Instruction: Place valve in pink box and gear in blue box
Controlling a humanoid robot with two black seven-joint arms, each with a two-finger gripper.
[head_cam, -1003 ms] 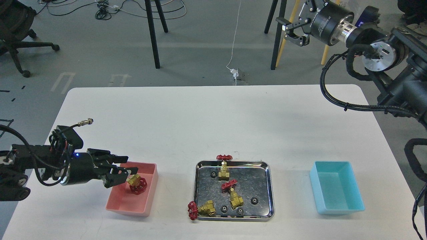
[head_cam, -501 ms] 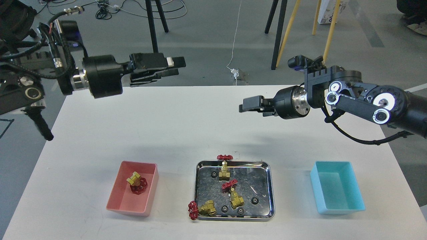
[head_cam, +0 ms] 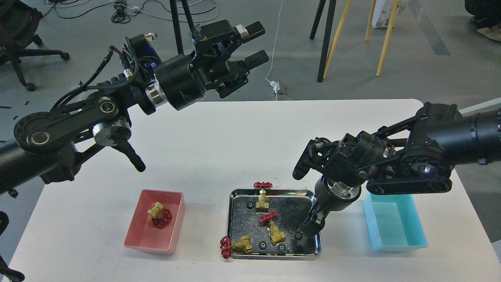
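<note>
One valve [head_cam: 159,214] lies in the pink box [head_cam: 145,242] at the front left. Three more valves [head_cam: 273,227] are on the steel tray [head_cam: 274,191]; one [head_cam: 236,245] hangs its red handwheel over the tray's left front edge. Several tiny black gears lie on the tray, such as one gear [head_cam: 263,245] near the front. The blue box [head_cam: 395,235] at the front right is empty. My left gripper [head_cam: 254,44] is open and empty, held high over the table's back edge. My right gripper [head_cam: 308,230] points down into the tray's right side, right at a gear [head_cam: 298,235]; its fingers look dark and merged.
My right arm's bulky wrist [head_cam: 338,192] hangs over the tray's right edge and the blue box's left rim. Chair and easel legs stand on the floor beyond the table's far edge.
My left gripper left the pink box, leaving the valve inside, and rose up and back. My right arm swung down from high at the back right to the tray's right side.
</note>
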